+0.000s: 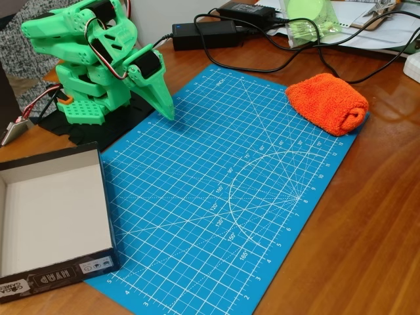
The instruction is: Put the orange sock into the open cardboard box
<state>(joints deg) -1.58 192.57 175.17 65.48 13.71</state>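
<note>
Surface: wooden table (367, 249) of reddish-brown colour, with a blue cutting mat (223, 197) laid across its middle (white grid lines and arcs printed on it).
Arm: green arm (85, 59) folded down on itself at the upper left of the fixed view, standing on a black base plate just off the mat's far left corner.
Gripper: gripper (164, 108) points down to the mat's upper left edge; its fingers lie together in a narrow wedge with no gap to be seen, and nothing is between them.
Sock: orange sock (328, 103) lies rolled in a thick bundle on the mat's far right corner, partly over the edge, well apart from the gripper.
Box: open cardboard box (108, 210) sits at the lower left, touching the mat's left edge; black outer walls with white print, plain white inside, nothing in it.
Background: black power adapters (205, 34) and cables (262, 65) along the far edge of the table, papers (367, 29) and a pale green object at the upper right.
</note>
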